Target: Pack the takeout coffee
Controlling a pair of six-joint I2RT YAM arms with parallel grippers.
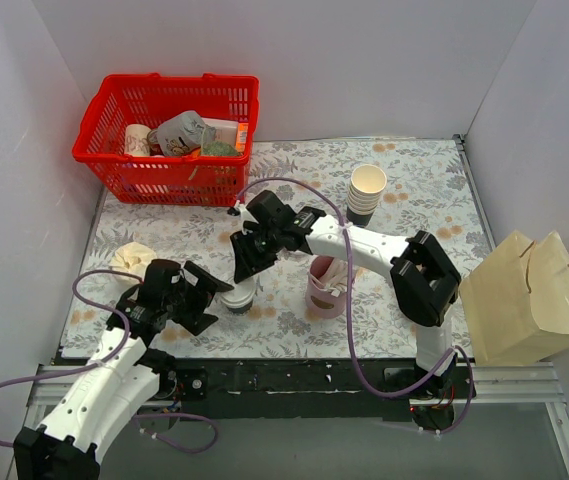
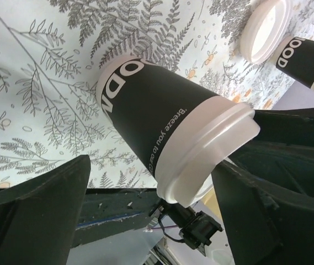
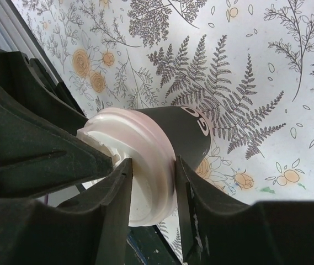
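One takeout coffee (image 2: 145,110), side print: "Breeze you to"

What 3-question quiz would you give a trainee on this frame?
1. True or false: the right gripper is shut on the coffee at its lid.
2. Where is the bag? A: far left. B: off the right edge of the table. C: centre.
3. Fill in: the left gripper stands ___ around the coffee.
Key: 1 false; 2 B; 3 open.
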